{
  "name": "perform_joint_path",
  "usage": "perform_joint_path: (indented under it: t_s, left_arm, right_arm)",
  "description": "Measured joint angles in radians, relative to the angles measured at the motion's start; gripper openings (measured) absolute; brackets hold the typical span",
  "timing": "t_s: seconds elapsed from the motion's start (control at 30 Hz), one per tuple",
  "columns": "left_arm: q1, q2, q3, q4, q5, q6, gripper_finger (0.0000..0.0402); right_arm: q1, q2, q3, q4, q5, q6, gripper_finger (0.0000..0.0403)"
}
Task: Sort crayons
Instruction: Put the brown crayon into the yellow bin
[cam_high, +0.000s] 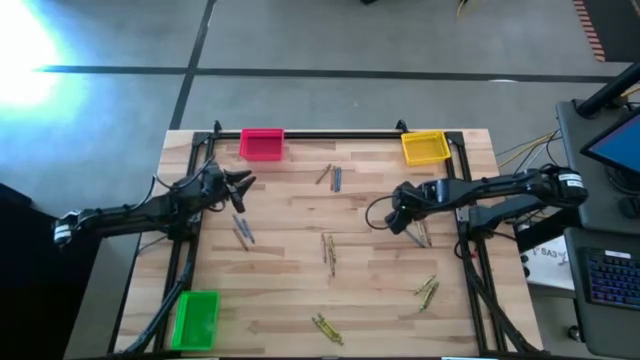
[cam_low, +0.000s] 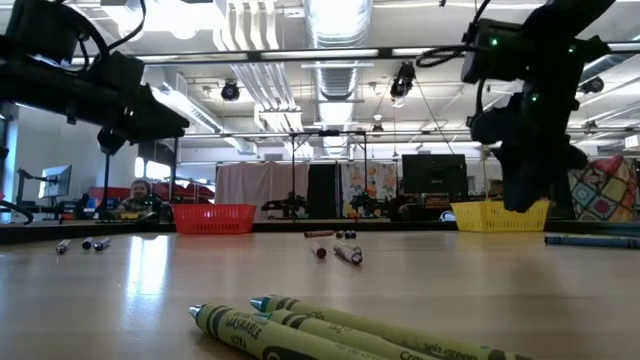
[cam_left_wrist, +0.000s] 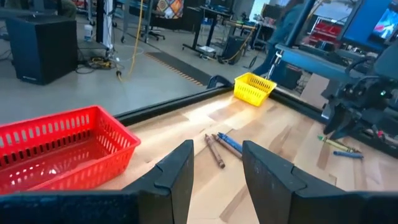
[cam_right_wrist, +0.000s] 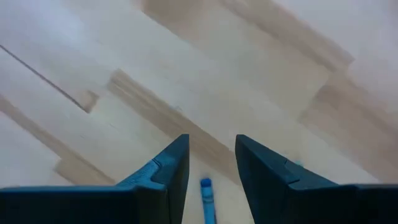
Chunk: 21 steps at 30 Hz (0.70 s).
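Crayons lie scattered on the wooden table: a grey-blue pair (cam_high: 241, 229), a brown and a blue one (cam_high: 331, 178), a brownish pair (cam_high: 328, 251), and olive ones (cam_high: 427, 291) (cam_high: 325, 328). My left gripper (cam_high: 243, 183) is open and empty above the table near the pink bin (cam_high: 262, 143). My right gripper (cam_high: 402, 222) is open and points down at the table beside more crayons (cam_high: 421, 234). In the right wrist view a blue crayon (cam_right_wrist: 206, 198) shows between its fingers, with a gap on both sides.
A yellow bin (cam_high: 425, 147) stands at the far right corner and a green bin (cam_high: 195, 318) at the near left. A black frame rail (cam_high: 340, 134) runs along the far edge. The brown and blue crayons (cam_left_wrist: 219, 148) lie ahead of the left gripper.
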Motion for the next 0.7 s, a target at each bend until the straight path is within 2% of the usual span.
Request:
perform_joint_path:
  t_s: [0.27,0.4,0.7]
  left_arm:
    - [-0.001,0.053,0.000,-0.014,0.012,-0.038,0.0120]
    - [-0.001,0.037,0.016,-0.085,0.027,-0.045,0.0120]
    - [-0.001,0.014,0.023,-0.073,0.026,-0.034,0.0120]
  right_arm:
    - [0.000,0.027,0.029,-0.216,-0.014,0.090,0.0123]
    - [0.013,0.027,-0.010,-0.223,-0.030,0.120,0.0123]
    - [0.012,0.028,-0.048,-0.236,-0.037,0.123,0.0123]
